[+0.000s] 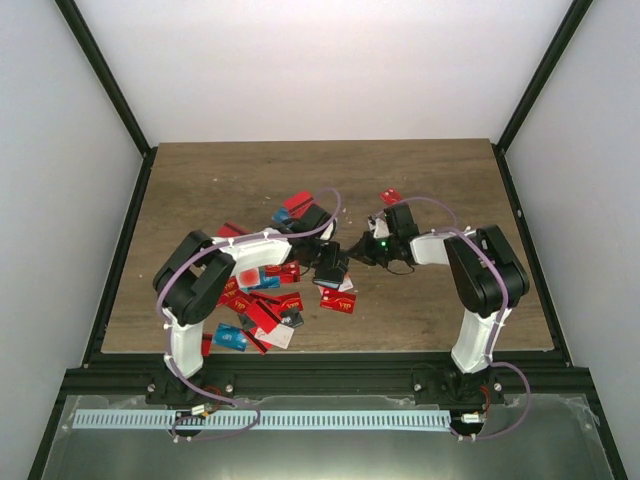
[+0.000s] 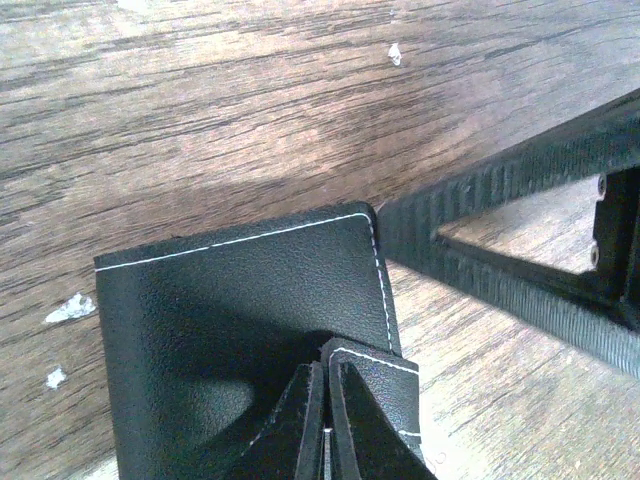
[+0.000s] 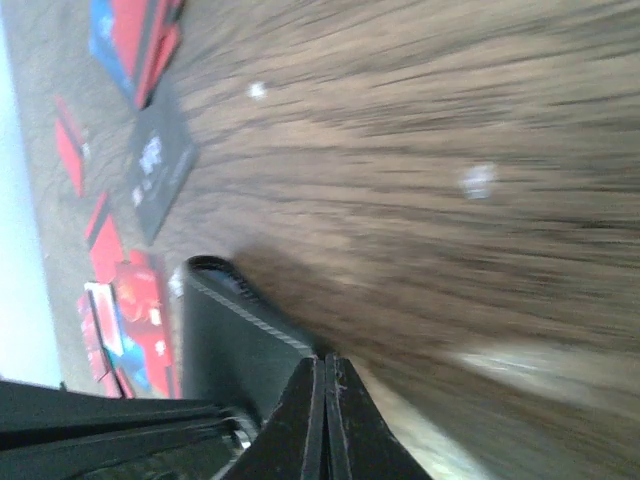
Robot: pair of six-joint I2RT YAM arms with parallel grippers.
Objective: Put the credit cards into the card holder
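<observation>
Top external: your left arm [image 1: 215,275] reaches forward and right. Your right arm [image 1: 480,270] folds at the elbow and points left, so both pincers meet mid-table.

- Your left pincer [image 2: 325,385]: clamped on the holder [image 2: 240,300], which spreads just ahead of its tips.
- Your right pincer [image 3: 325,375]: fingers pressed together, one tip touching the holder's stitched corner.
- Your cards [image 1: 265,300]: heaped under and behind the left pincer.
- Your table [image 1: 420,180]: open wood runs beyond both pincers to the far edge.
</observation>
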